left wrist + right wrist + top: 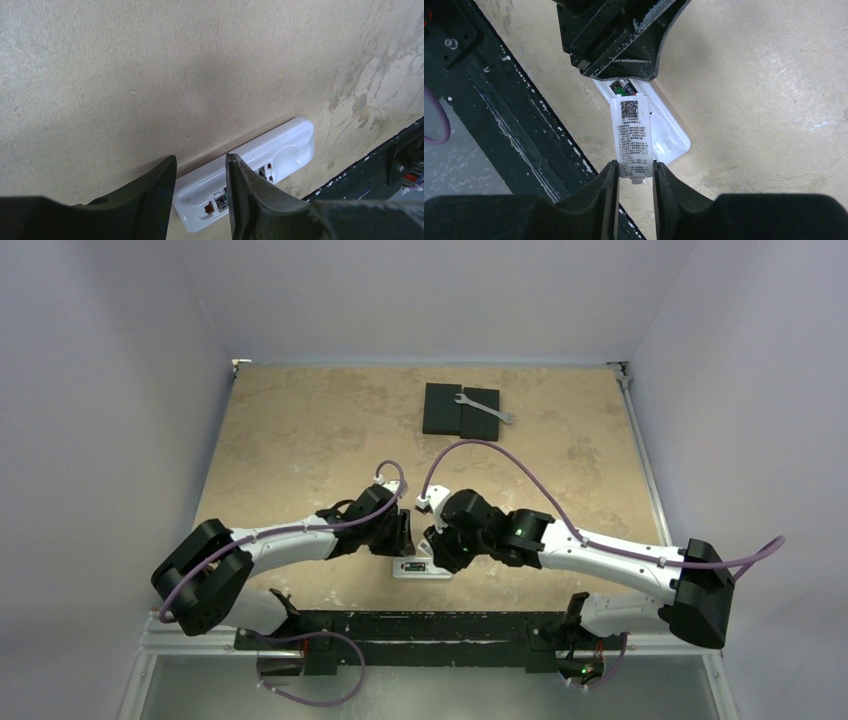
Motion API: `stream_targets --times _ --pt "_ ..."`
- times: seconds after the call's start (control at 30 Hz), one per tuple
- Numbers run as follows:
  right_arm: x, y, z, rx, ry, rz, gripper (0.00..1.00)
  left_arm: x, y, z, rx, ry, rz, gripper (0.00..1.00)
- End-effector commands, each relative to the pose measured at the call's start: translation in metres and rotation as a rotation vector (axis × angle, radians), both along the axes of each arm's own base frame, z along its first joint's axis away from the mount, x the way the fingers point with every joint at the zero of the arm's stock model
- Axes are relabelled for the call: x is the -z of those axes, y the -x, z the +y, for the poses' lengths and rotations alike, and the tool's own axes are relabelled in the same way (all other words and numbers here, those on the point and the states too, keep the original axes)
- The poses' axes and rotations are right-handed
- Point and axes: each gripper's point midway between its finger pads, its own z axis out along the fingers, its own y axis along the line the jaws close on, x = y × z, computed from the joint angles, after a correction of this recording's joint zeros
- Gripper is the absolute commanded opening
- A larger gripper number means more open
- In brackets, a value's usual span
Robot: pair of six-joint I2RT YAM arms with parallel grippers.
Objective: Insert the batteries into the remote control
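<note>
The white remote control lies back-up near the table's front edge, its battery recess open. My left gripper straddles one end of the remote, fingers part open. My right gripper is shut on a white battery cover with a QR code and printed text. It holds the cover slanted over the remote, the far end at the recess. A dark, green-marked piece shows in the recess under the left fingers; whether it is one of the batteries I cannot tell.
Two black flat blocks with a silver wrench on them sit at the back of the table. The black base rail runs along the front edge just in front of the remote. Both grippers crowd together over the remote.
</note>
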Motion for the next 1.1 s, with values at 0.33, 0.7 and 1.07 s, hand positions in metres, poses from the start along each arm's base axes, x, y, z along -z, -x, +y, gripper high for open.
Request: stream_targets --times 0.33,0.7,1.07 --pt "-0.004 0.001 0.011 0.013 -0.044 -0.003 0.20 0.010 0.028 -0.004 0.024 0.081 0.045 0.40" --pt "-0.006 0.007 0.012 0.023 -0.036 -0.005 0.20 0.011 0.052 -0.007 0.032 0.098 0.065 0.40" --pt "-0.004 0.006 0.014 0.037 -0.032 0.005 0.20 0.010 0.071 -0.003 0.003 0.151 0.063 0.40"
